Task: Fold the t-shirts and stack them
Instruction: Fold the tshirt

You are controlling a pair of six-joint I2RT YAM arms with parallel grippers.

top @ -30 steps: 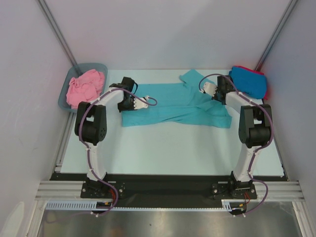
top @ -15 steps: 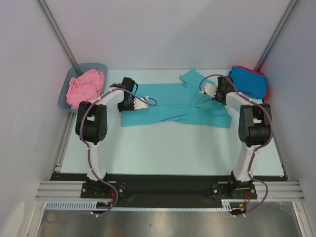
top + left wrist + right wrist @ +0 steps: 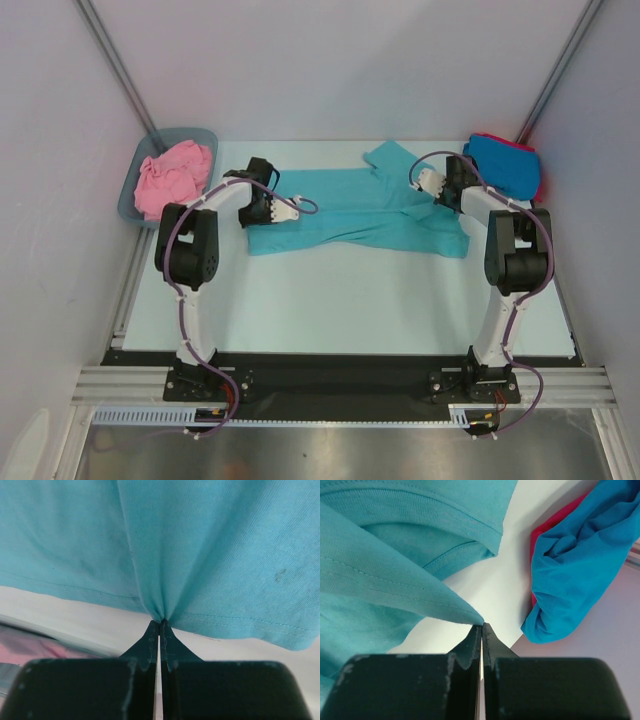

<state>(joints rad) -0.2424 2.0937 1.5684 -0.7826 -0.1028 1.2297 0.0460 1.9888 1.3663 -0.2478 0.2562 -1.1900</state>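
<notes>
**Teal shirt pinched at both ends, ready for a fold**

The teal t-shirt (image 3: 355, 215) lies spread across the far half of the table (image 3: 340, 300), with each arm gripping one side of it. The left gripper (image 3: 160, 622) has its jaws closed tight on the hem, the cloth gathering into a pleat at the tips. The right gripper (image 3: 482, 626) is clamped likewise on a pointed corner of fabric near a sleeve. Holding opposite edges probably lets the pair lift or drag the shirt evenly, so it can be straightened or one edge folded over without bunching.

The overhead view shows the layout: the pink t-shirt (image 3: 175, 175) is heaped in the grey-blue tub (image 3: 128, 205) at far left, and the bright blue t-shirt (image 3: 503, 165) is piled at far right. It does not show whether cloth is really caught. The wrist views settle that, and the right one also shows the red t-shirt (image 3: 542, 532) lying under the blue one
</notes>
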